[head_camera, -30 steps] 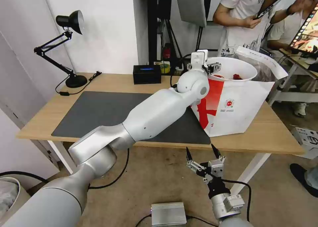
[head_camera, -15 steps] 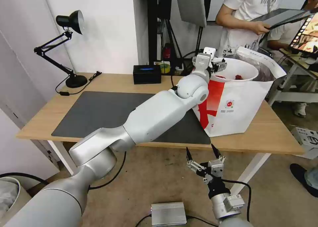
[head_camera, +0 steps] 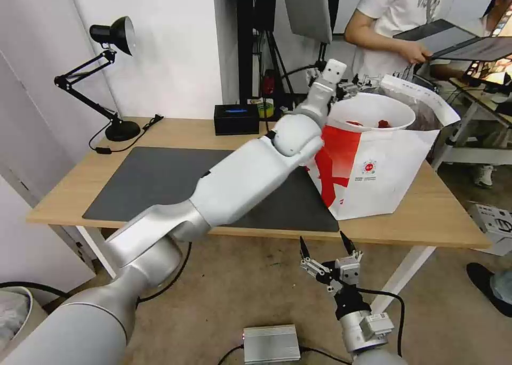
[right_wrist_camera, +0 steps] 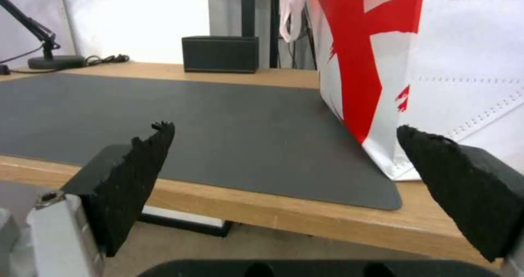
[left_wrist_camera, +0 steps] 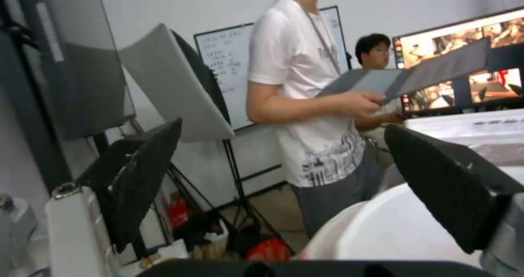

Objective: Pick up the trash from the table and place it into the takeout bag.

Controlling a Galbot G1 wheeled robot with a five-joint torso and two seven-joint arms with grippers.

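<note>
The left gripper (head_camera: 349,88) has lifted up and pulled back a little from where it was a moment ago. Then it was right at the rim of the white bowl of red scraps (head_camera: 373,112). Now it hangs above the bowl's far left edge, and its two black fingers (left_wrist_camera: 147,183) are spread wide with nothing between them. The left wrist view shows the bowl's white rim (left_wrist_camera: 382,232) just below the fingers.

The bowl now sits in the open top of the big red-and-white takeout bag with the small round red logo (head_camera: 373,178). The bag stands on the right side of the long light-wood table (head_camera: 176,133), partly on the large dark grey mat (head_camera: 154,181).

So it looks like the bowl has been let go and this piece of trash is in the bag. The mat looks bare, so the job seems close to done.

The right gripper (head_camera: 324,248) waits low in front of the table's near edge, with its black fingers (right_wrist_camera: 131,179) wide apart and empty.
</note>
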